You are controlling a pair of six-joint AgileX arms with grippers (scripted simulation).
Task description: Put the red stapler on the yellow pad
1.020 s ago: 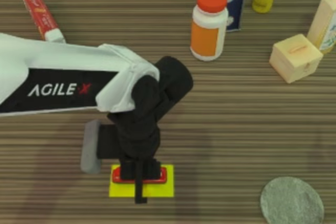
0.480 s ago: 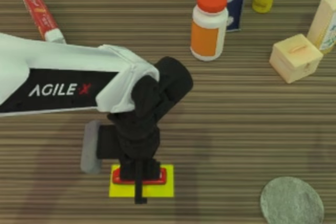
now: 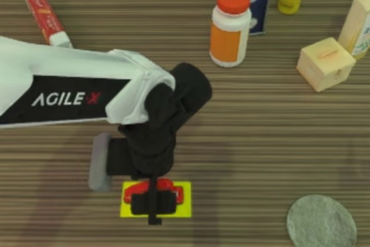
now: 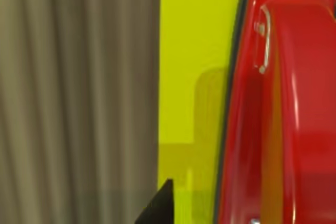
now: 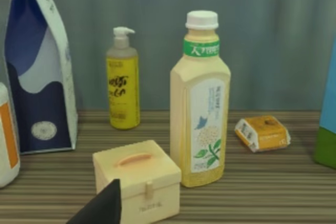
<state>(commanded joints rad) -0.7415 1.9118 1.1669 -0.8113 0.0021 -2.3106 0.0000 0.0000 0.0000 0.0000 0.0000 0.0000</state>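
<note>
stapler [image 3: 173, 188] lies on pad [image 3: 184, 207], lower centre | left gripper [image 3: 152, 203] above, jaws released | placement apparently done

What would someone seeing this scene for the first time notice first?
Most striking is the big white and black left arm reaching in from the table's left, its claw low over the red stapler, which lies on the yellow pad near the front edge. Next come the orange-labelled bottle with a red cap at the back and the grey speckled disc at the front right.
</note>
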